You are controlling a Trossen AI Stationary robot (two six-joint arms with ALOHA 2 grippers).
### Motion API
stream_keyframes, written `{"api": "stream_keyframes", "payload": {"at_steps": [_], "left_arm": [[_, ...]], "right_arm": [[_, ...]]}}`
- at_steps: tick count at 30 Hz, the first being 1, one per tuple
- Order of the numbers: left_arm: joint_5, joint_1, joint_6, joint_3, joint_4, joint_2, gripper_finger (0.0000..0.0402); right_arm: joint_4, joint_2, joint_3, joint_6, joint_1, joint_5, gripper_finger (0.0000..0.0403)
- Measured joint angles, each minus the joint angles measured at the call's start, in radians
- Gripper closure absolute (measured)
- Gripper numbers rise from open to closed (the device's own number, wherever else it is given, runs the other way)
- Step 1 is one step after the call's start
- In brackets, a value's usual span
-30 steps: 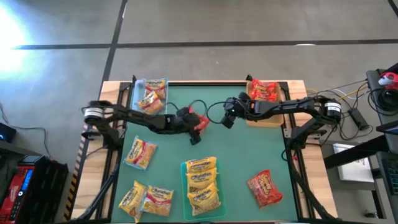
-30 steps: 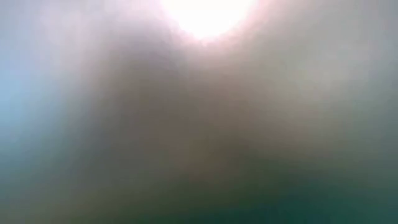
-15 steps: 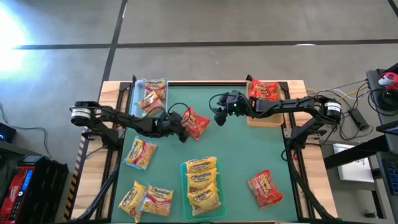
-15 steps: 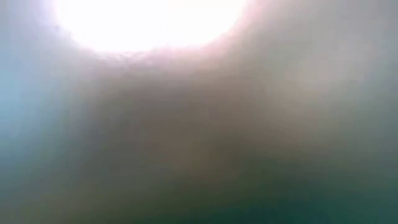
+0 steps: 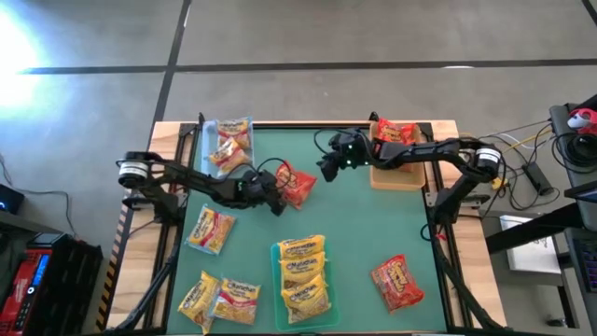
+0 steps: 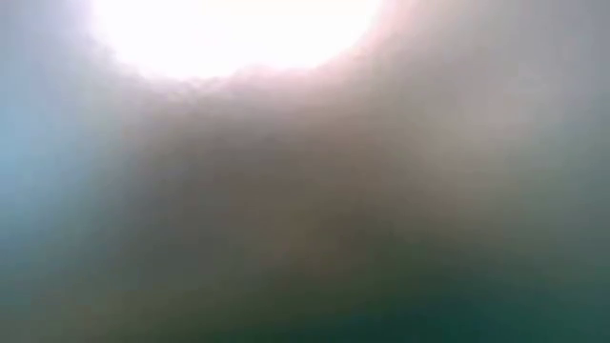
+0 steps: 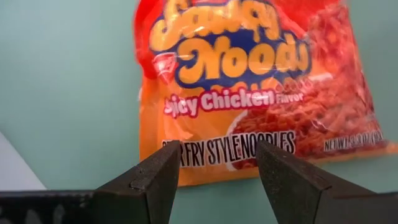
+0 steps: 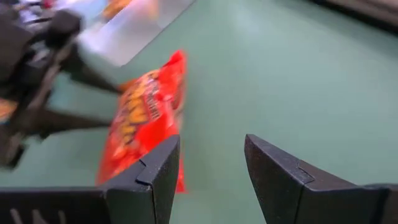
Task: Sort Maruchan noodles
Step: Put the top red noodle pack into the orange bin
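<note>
Sorting looks partly done: yellow packets [image 5: 304, 271] fill the green tray [image 5: 278, 313]; a red Spicy Chicken packet [image 5: 297, 185] lies mid-table; left gripper [image 7: 217, 163] and right gripper [image 8: 208, 163] gape empty beside it; several strays remain.

Green worktop [image 5: 354, 224] strewn with noodle packets.
A red packet [image 5: 297, 185] lies mid-worktop, another red one [image 5: 398, 283] near the front right, yellow packets [image 5: 211, 229] at left, beside three trays.
</note>
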Motion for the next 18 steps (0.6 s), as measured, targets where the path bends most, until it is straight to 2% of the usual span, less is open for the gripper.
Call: {"api": "stream_keyframes", "payload": {"at_steps": [4,13,18], "left_arm": [[0.002,0.012,0.061,0.059,0.005,0.060,0.0206],[-0.043,0.018,0.209,0.141,0.015,0.139,0.0206],[-0.070,0.018,0.168,0.124,-0.072,0.128,0.0206]], "right_arm": [[0.002,-0.003,0.000,-0.036,0.000,0.102,0.0232],[-0.083,-0.020,0.000,-0.039,0.000,0.097,0.0232],[-0.200,-0.021,0.000,-0.084,0.000,0.098,0.0232]]}}
